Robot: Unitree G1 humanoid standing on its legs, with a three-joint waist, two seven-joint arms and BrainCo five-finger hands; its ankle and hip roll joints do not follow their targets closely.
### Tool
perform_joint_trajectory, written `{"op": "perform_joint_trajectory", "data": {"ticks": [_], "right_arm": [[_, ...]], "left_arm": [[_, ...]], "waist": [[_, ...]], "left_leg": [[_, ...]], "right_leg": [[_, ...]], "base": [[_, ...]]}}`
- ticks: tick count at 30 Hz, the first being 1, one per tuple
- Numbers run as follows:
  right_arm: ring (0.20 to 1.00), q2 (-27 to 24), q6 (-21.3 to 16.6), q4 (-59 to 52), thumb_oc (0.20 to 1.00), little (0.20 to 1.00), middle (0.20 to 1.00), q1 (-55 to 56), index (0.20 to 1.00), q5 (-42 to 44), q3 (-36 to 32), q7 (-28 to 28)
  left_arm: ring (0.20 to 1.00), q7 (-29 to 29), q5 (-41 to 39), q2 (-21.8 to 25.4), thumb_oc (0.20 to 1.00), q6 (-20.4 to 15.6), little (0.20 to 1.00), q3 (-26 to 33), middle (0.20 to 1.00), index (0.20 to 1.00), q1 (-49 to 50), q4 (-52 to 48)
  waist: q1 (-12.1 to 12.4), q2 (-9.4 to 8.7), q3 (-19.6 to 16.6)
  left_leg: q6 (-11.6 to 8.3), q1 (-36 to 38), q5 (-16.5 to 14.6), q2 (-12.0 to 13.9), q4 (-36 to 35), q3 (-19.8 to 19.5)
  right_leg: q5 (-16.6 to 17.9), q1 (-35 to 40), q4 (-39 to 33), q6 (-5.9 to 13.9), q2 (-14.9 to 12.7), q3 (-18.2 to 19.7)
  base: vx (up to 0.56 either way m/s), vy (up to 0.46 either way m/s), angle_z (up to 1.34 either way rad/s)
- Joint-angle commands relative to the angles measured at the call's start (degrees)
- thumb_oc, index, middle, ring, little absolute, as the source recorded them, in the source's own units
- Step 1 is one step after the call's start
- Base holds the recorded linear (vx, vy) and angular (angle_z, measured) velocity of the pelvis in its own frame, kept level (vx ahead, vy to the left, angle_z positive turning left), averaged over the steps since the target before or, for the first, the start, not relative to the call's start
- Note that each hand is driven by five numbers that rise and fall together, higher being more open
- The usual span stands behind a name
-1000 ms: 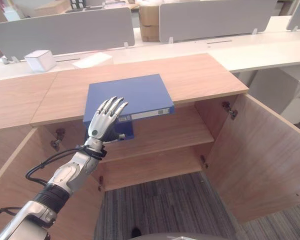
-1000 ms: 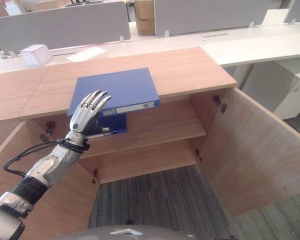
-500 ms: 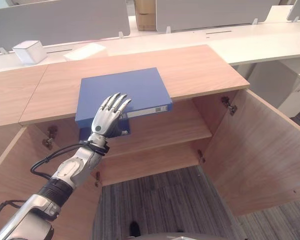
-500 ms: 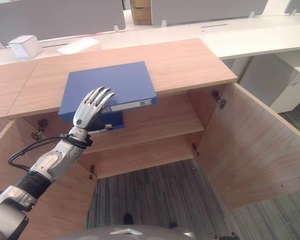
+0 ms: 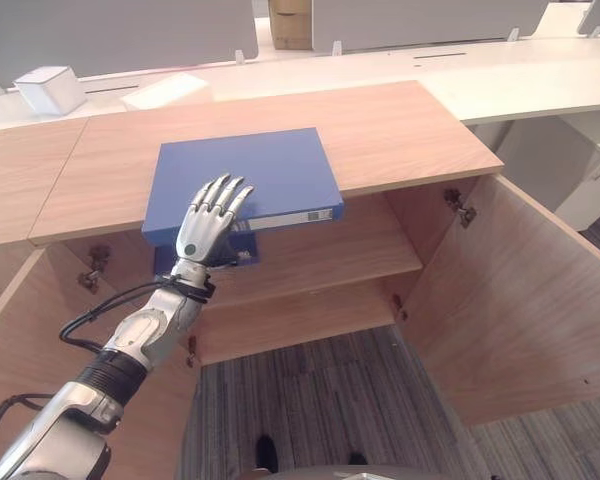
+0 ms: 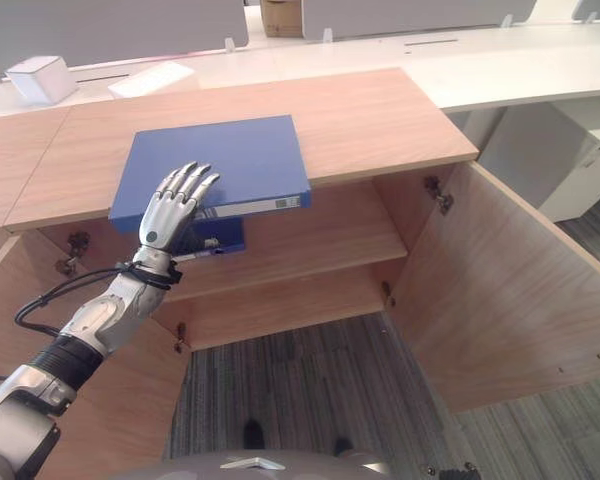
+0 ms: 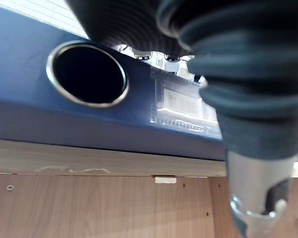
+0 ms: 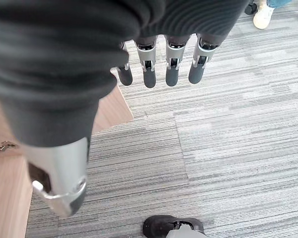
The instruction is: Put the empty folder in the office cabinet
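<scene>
Overhead, the left hand [image 5: 208,222] hovers flat-fingered at the near edge of the blue folder [image 5: 265,170] atop the wooden cabinet [image 5: 400,130].

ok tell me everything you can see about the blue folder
The blue folder is a thick lever-arch binder with a plain matte cover, lying flat and closed on the wooden cabinet top. Its spine overhangs the front edge above the open cabinet and carries a pale label strip and a metal-ringed finger hole. The left hand hovers at its near edge, fingers straight.
</scene>
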Motion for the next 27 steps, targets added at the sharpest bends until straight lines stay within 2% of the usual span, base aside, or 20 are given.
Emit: {"op": "perform_joint_trajectory", "data": {"ticks": [1, 11, 12, 14, 15, 16, 27], "right_arm": [[1.0, -1.2, -0.7, 1.1, 1.0, 1.0, 1.0, -2.7, 1.0, 2.0, -0.6, -1.5], [1.0, -1.4, -1.0, 0.8, 1.0, 1.0, 1.0, -1.9, 1.0, 2.2, -0.7, -1.5], [1.0, -1.5, -1.1, 0.8, 1.0, 1.0, 1.0, -1.8, 1.0, 2.2, -0.8, -1.5], [1.0, -1.6, -1.1, 0.7, 1.0, 1.0, 1.0, -1.8, 1.0, 2.4, -0.9, -1.5], [1.0, -1.6, -1.1, 0.7, 1.0, 1.0, 1.0, -1.8, 1.0, 2.4, -0.9, -1.5], [1.0, -1.7, -1.1, 0.6, 1.0, 1.0, 1.0, -1.7, 1.0, 2.5, -1.0, -1.5], [1.0, -1.8, -1.9, -1.2, 1.0, 1.0, 1.0, -1.2, 1.0, 3.6, -1.4, -1.7]], "left_arm": [[1.0, 3.4, 0.9, 2.4, 1.0, 1.7, 1.0, 4.8, 1.0, 1.0, -8.7, 5.0], [1.0, 4.6, 0.4, 3.9, 1.0, 3.0, 1.0, 7.4, 1.0, 1.0, -7.8, 6.3], [0.78, 4.5, 0.4, 4.0, 0.78, 3.0, 0.78, 7.5, 0.78, 0.78, -7.7, 6.1], [0.511, 4.3, 0.4, 4.4, 0.511, 2.9, 0.511, 7.7, 0.511, 0.511, -7.6, 6.0], [0.31, 4.3, 0.4, 4.4, 0.31, 2.9, 0.31, 7.7, 0.31, 0.31, -7.6, 6.0], [0.2, 4.2, 0.4, 4.6, 0.2, 2.9, 0.2, 7.7, 0.2, 0.2, -7.6, 5.9], [0.2, 3.8, -0.6, 5.8, 0.2, 2.5, 0.2, 8.4, 0.2, 0.2, -7.2, 5.9]], "waist": [[-0.1, -2.33, 0.6], [-0.2, -2.79, 0.5], [-0.2, -2.8, 0.5], [-0.2, -2.78, 0.5], [-0.2, -2.78, 0.6], [-0.2, -2.78, 0.6], [-0.1, -2.58, 0.4]], "left_leg": [[-3.41, 3.9, -10.6, 1.6, -0.3, 1.4], [-3.6, 4.6, -10.7, 1.9, -0.3, 1.7], [-3.61, 4.6, -10.7, 1.9, -0.3, 1.8], [-3.63, 4.7, -10.8, 2.0, -0.3, 1.7], [-3.63, 4.7, -10.8, 2.0, -0.3, 1.7], [-3.64, 4.8, -10.8, 1.9, -0.3, 1.7], [-3.62, 5.5, -11.0, 1.8, -0.3, 1.9]], "right_leg": [[-0.6, -5.1, -0.1, 5.06, -2.2, -2.9], [-0.9, -4.5, -0.1, 5.01, -2.0, -2.9], [-0.9, -4.4, -0.1, 5.0, -2.0, -2.9], [-1.0, -4.3, -0.1, 4.99, -2.0, -2.9], [-1.0, -4.3, -0.1, 4.99, -2.0, -2.9], [-1.0, -4.3, -0.1, 4.99, -2.0, -2.9], [-1.2, -3.5, -0.1, 5.07, -2.3, -3.1]], "base": [[0.0, 0.0, 0.0], [0.0, 0.0, 0.0], [0.0, 0.0, 0.0], [0.0, 0.0, 0.0], [0.0, 0.0, 0.0], [0.0, 0.0, 0.0], [0.0, 0.0, 0.0]]}}
